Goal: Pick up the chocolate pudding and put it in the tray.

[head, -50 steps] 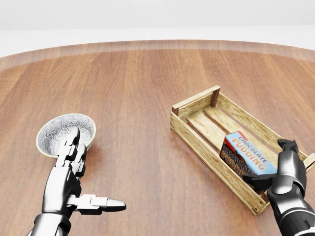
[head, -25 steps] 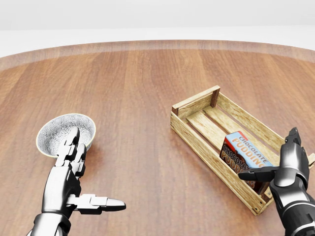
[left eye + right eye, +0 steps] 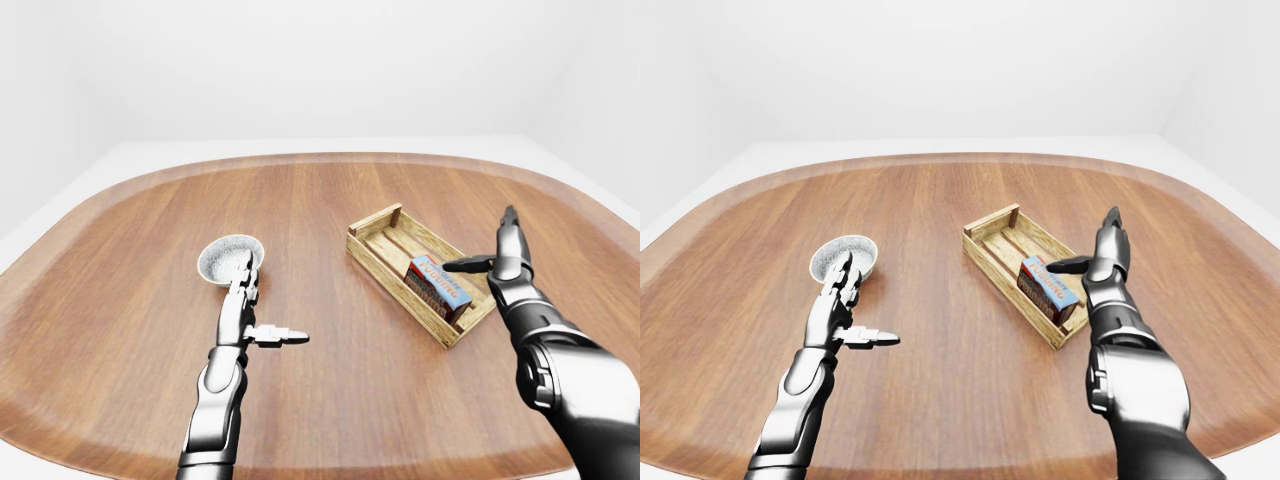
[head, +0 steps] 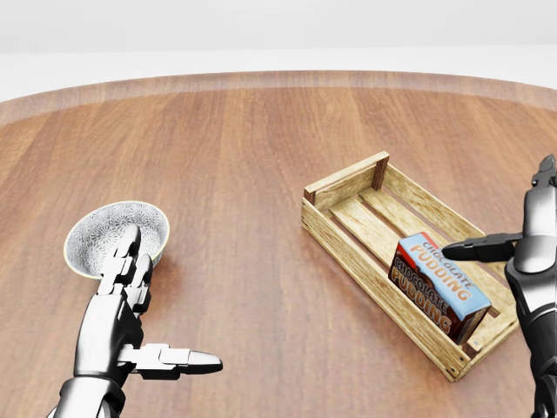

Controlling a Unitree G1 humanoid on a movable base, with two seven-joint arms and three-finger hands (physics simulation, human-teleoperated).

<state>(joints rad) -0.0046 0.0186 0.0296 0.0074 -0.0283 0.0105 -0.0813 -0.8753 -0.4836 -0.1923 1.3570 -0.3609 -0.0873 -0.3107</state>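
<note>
Lying inside the tray [image 4: 348, 189], the pudding [image 4: 438, 281] sits in the tray's near-right half, its long axis running along the tray's length, from far left to near right. It looks propped on one long edge, though how it rests on the slats is hard to make out. The right hand [image 4: 522, 248] is released: fingers upright and spread, thumb pointing left over the box without touching it. That hand is much the nearer of the two; the box lies just left of and below it in the head view. The left hand [image 4: 130, 305] hangs open well apart on the left, fingertips overlapping a bowl [image 4: 100, 231] on the table [image 4: 244, 139]. The placing looks done, so any coming move is probably only clearing the right hand away. The head view cuts off that hand's outer side.
</note>
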